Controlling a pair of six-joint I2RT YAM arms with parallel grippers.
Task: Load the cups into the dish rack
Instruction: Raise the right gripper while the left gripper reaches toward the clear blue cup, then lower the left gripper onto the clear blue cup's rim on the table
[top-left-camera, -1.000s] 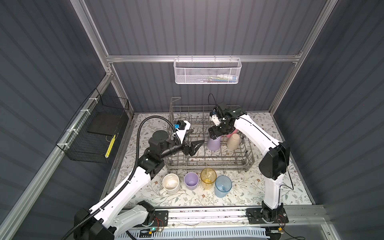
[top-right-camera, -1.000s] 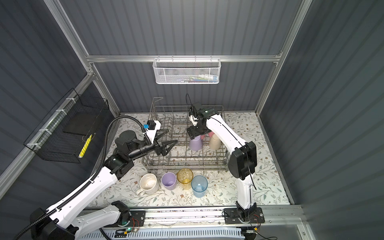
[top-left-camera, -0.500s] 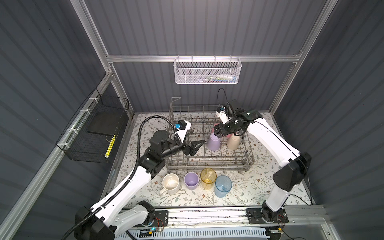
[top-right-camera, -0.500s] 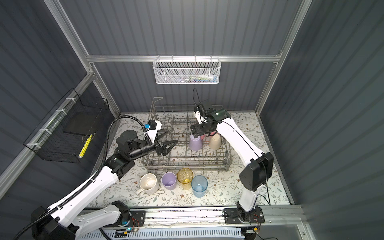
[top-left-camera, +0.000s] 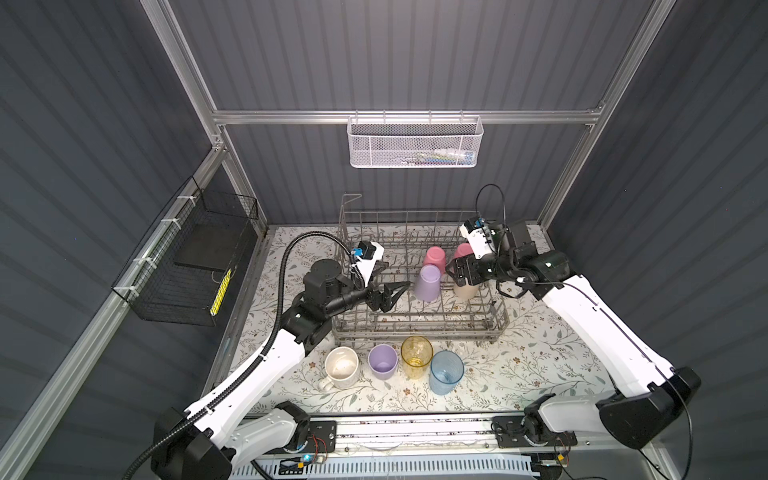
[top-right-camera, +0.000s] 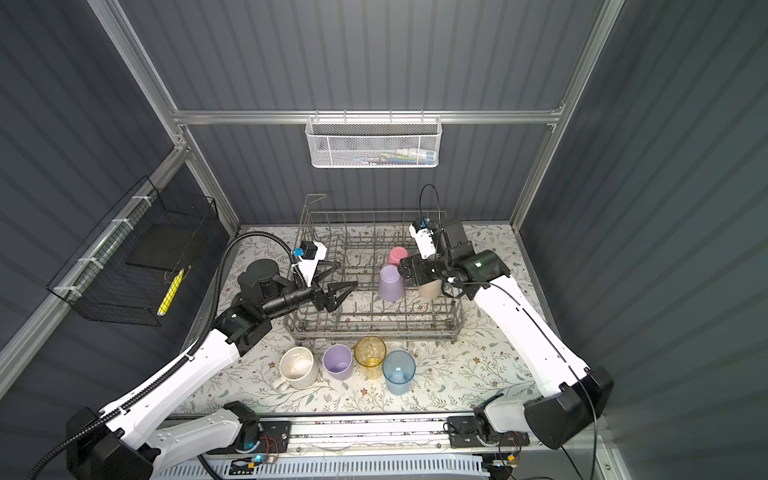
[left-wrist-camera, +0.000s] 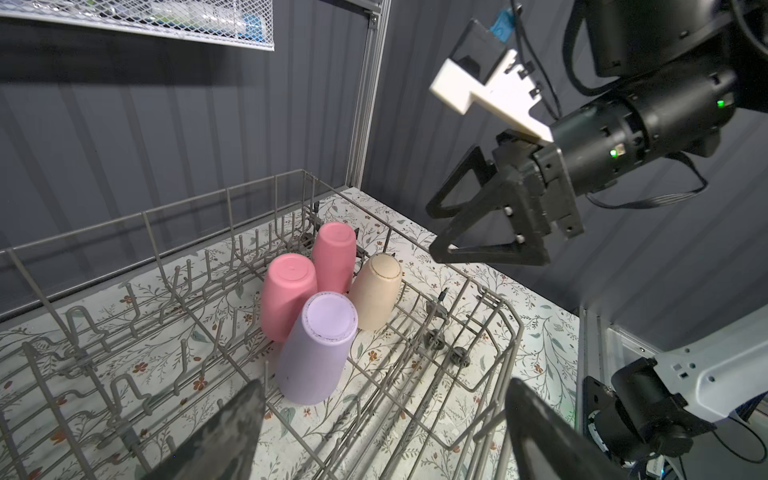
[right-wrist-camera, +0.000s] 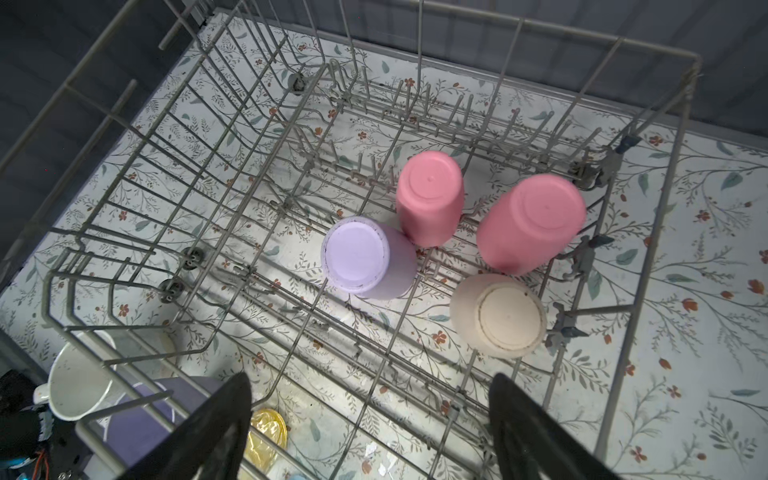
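Note:
The grey wire dish rack (top-left-camera: 415, 332) (right-wrist-camera: 648, 257) holds two pink cups (top-left-camera: 434, 258) (top-left-camera: 462, 250), a lilac cup (top-left-camera: 429, 282) and a beige cup (top-left-camera: 465, 291), all upside down at its right. In front of it stand a cream mug (top-left-camera: 341, 366), a lilac cup (top-left-camera: 382, 360), a yellow tumbler (top-left-camera: 416, 351) and a blue tumbler (top-left-camera: 446, 372), all upright. My left gripper (top-left-camera: 397, 296) (left-wrist-camera: 382, 436) hovers open and empty over the rack's left half, aimed at the lilac cup (left-wrist-camera: 320, 345). My right gripper (top-left-camera: 455, 272) (right-wrist-camera: 370, 432) hangs open and empty above the beige cup (right-wrist-camera: 498, 316).
A white mesh basket (top-left-camera: 415, 143) hangs on the back wall and a black wire basket (top-left-camera: 187, 266) on the left wall. The floral table (top-left-camera: 540, 353) lies bare to the right of the rack. Upright tines fill the rack's left half.
My right gripper has drifted right, from above the lilac cup in the rack to above the beige one, and its elbow has swung out to the right. The left arm has hardly moved.

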